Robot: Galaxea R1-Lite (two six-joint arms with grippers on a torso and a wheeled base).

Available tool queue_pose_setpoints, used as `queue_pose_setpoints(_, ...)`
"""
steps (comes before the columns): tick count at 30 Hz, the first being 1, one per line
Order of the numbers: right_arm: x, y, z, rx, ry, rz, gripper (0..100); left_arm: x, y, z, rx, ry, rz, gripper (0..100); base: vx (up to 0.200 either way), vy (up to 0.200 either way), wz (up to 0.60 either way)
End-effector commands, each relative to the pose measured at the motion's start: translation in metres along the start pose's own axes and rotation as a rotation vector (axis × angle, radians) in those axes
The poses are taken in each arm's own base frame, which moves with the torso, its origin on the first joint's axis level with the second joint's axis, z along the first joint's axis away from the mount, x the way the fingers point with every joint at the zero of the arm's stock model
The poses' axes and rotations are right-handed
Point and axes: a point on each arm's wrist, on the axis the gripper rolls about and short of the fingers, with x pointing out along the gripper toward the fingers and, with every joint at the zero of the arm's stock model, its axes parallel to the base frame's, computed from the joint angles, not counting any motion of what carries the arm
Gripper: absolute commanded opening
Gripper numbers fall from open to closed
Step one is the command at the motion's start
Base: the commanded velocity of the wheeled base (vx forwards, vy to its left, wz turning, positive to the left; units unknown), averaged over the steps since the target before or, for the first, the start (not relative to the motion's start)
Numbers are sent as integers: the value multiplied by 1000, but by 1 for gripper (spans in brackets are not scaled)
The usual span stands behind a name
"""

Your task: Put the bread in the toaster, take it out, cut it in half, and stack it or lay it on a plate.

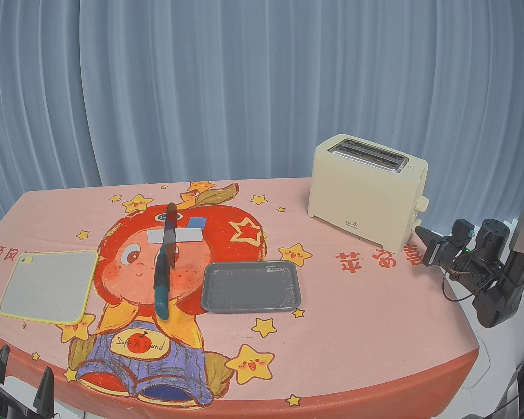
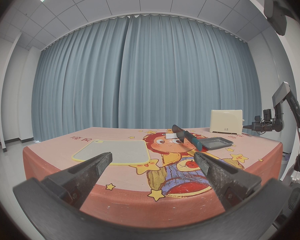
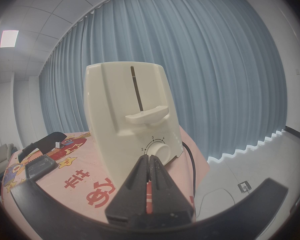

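Observation:
The cream toaster (image 1: 367,190) stands at the table's back right, its two top slots (image 1: 370,154) facing up. In the right wrist view its lever (image 3: 146,114) sits at the low end of its slot, above a round dial (image 3: 158,149). My right gripper (image 1: 420,232) is shut with nothing in it, its tip (image 3: 149,159) just short of that dial at the toaster's end face. A grey tray (image 1: 251,286) lies mid-table. A teal-handled knife (image 1: 164,263) leans on a white and blue block (image 1: 183,234). My left gripper (image 2: 153,157) hangs open off the table's front left.
A grey cutting board (image 1: 49,286) with a yellow rim lies at the left of the table. The toaster's black cord (image 3: 190,164) drops off the table's right edge. The patterned cloth (image 1: 355,321) is bare in front of the toaster and tray.

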Motion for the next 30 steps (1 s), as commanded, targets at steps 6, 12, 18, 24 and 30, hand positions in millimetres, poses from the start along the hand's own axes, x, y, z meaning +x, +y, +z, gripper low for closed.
queue_pose_setpoints(6, 0, 0, -4, -1, 10, 0, 0, 1, 0, -5, 0, 18, 1, 100, 0, 0, 0)
queue_pose_setpoints(12, -1, 0, -4, -1, 12, -2, 0, 1, 0, -5, 0, 18, 1, 100, 0, 0, 0)
queue_pose_setpoints(18, -1, -1, -7, 0, 24, -4, 0, 1, 0, -5, 0, 18, 1, 100, 0, 0, 0)
queue_pose_setpoints(24, 0, -2, -9, 2, 31, -5, 0, 1, 0, -5, 0, 18, 1, 100, 0, 0, 0)
queue_pose_setpoints(30, 0, -2, -9, 2, 31, -5, 0, 1, 0, -5, 0, 18, 1, 100, 0, 0, 0)
